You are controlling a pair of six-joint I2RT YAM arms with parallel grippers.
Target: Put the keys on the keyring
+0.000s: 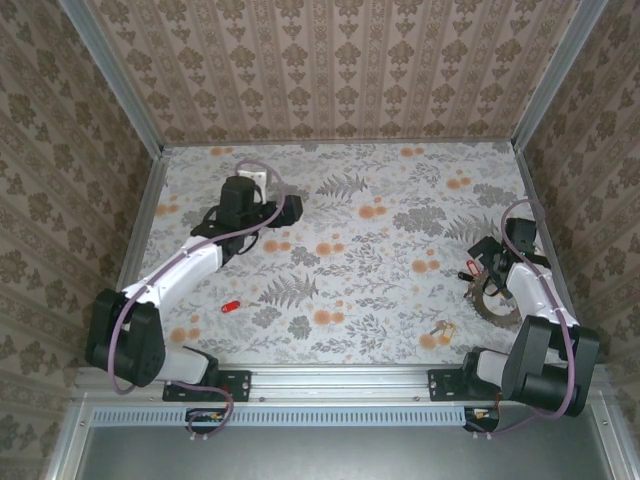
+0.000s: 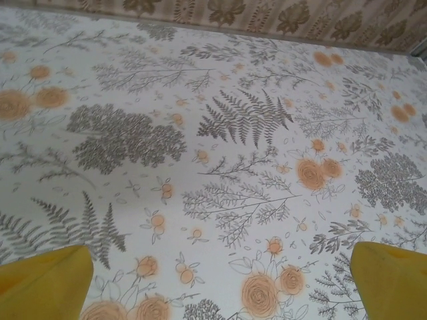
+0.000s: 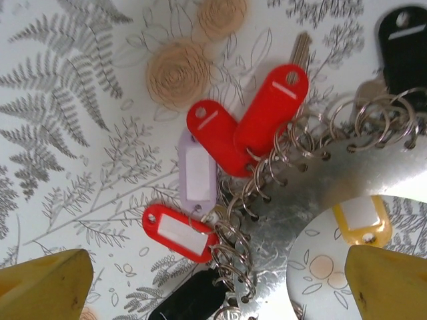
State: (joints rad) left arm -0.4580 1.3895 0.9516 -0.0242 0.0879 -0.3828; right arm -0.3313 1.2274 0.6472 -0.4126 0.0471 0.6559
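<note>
The keyring [image 3: 347, 180] is a flat grey metal ring lying on the flowered cloth, with several small wire loops along its rim. Red-headed keys [image 3: 270, 110] hang from those loops, alongside lilac [image 3: 197, 170], black [image 3: 193, 307] and yellow [image 3: 360, 217] tags. My right gripper [image 3: 217, 287] hovers open just above the ring's left rim, holding nothing. From above, the keyring [image 1: 490, 305] sits at the near right under the right gripper [image 1: 487, 262]. One red key [image 1: 231, 307] lies loose at the near left. Far left, the left gripper [image 1: 290, 208] stands open over bare cloth, its yellow fingertips [image 2: 47, 280] wide apart.
A small brass-coloured key [image 1: 441, 328] lies near the front edge, left of the right arm's base. Patterned walls [image 1: 340, 70] close in the table on three sides. A white block [image 1: 252, 173] is part of the left arm's gripper.
</note>
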